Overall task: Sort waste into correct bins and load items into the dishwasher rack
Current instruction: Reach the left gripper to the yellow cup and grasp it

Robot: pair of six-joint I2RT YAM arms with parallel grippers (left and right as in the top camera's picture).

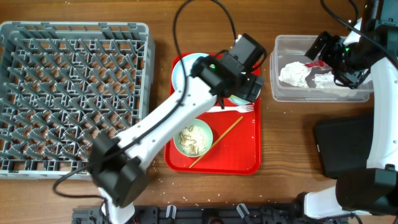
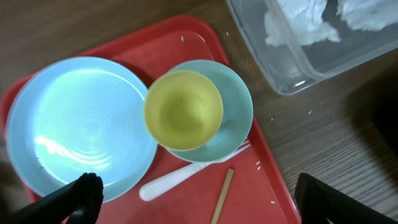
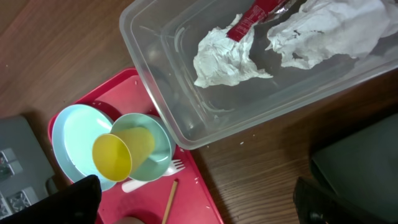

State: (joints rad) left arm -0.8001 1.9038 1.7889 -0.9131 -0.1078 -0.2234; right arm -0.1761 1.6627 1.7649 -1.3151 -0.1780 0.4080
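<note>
Looked down on a brown wood-grain table filling every view to the edges. Found the grey rack at the left, the clear tub at the upper right holding crumpled napkins and a red wrapper, and the black bin below it, cut off by the right arm. Counted on the red tray a plate, a yellow cup sitting inside a blue bowl, a white fork, a wooden stick and a green bowl of rice crumbs. Lost cup and blue bowl beneath the left arm in the overhead view. Saw the left end effector spread apart above the tray, gripping nothing; likewise the right end effector, fingers apart near the tub.
</note>
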